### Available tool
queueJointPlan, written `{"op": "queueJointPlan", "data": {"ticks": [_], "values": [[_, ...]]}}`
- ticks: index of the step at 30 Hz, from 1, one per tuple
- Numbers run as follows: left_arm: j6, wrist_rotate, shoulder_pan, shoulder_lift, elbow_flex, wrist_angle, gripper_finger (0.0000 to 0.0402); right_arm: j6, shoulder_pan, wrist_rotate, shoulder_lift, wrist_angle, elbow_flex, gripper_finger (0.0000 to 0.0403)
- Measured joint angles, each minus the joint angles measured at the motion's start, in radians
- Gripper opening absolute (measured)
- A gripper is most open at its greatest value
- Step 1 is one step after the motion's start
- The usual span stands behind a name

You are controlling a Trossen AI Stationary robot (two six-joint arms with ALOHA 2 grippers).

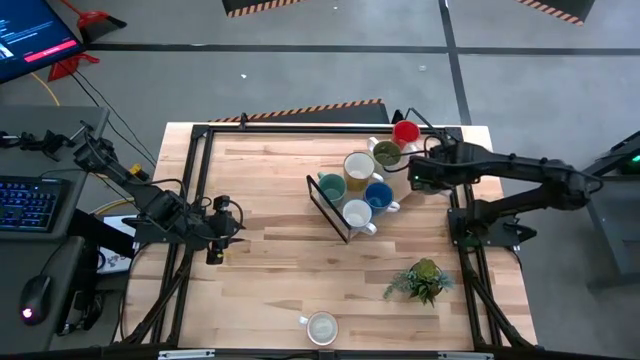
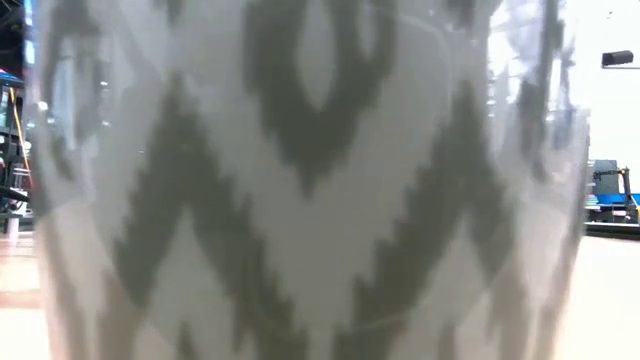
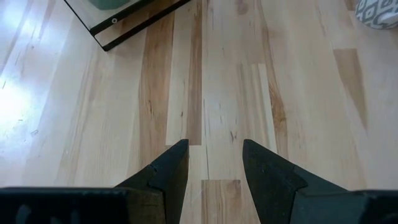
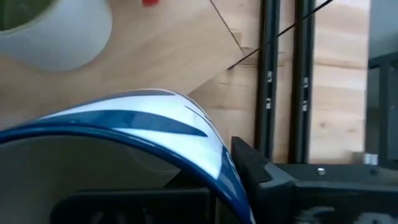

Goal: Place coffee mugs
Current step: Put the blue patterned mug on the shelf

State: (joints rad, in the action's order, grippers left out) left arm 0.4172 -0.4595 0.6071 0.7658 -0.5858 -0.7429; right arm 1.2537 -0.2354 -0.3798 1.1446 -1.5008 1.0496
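Six coffee mugs (image 1: 360, 166), red, olive, cream, teal, blue and white, clustered near the table's (image 1: 260, 270) far right. A patterned mug (image 1: 321, 327) stood alone at the near edge. The left claw (image 1: 216, 246) hung open over bare wood; the right claw (image 1: 416, 176), closed, gripped a blue-striped mug rim (image 4: 124, 121).

Patterned grey-and-white mug (image 2: 310, 180) fills the low view, blurred, rim and base cut off, table behind hidden; blue-rimmed mug (image 4: 124, 143) in the right wrist view cropped, apparently pale inside; right gripper (image 1: 414, 175) fingertips visible at the blue rim.

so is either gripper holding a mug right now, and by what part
Right gripper is shut on the rim of a white, blue-striped mug. Left gripper is open over bare table, holding nothing.
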Motion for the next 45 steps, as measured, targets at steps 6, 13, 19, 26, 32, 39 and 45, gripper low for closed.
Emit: {"op": "queueJointPlan", "data": {"ticks": [6,13,19,26,32,39,45], "values": [[0.000,0.000,0.000,0.000,0.000,0.002,0.0142,0.005,-0.084,-0.002,0.000,0.085,-0.101,0.0003],[0.001,0.000,0.000,0.000,0.000,0.009,0.0142,-0.094,-0.244,0.078,0.000,0.210,-0.159,0.0003],[0.001,0.002,0.000,0.000,0.000,0.009,0.0142,-0.178,-0.352,0.093,0.000,0.273,-0.160,0.0003],[0.001,0.003,0.000,0.000,0.000,0.008,0.0142,-0.226,-0.484,0.178,0.000,0.300,-0.160,0.0003],[0.001,0.005,0.000,0.000,0.000,0.008,0.0142,-0.249,-0.553,0.235,0.000,0.306,-0.160,0.0003],[0.001,0.005,0.000,0.000,0.000,0.008,0.0142,-0.275,-0.614,0.291,0.013,0.331,-0.160,0.0003],[0.001,0.005,0.000,0.000,0.000,0.008,0.0142,-0.315,-0.639,0.306,0.070,0.345,-0.161,0.0003]]}}
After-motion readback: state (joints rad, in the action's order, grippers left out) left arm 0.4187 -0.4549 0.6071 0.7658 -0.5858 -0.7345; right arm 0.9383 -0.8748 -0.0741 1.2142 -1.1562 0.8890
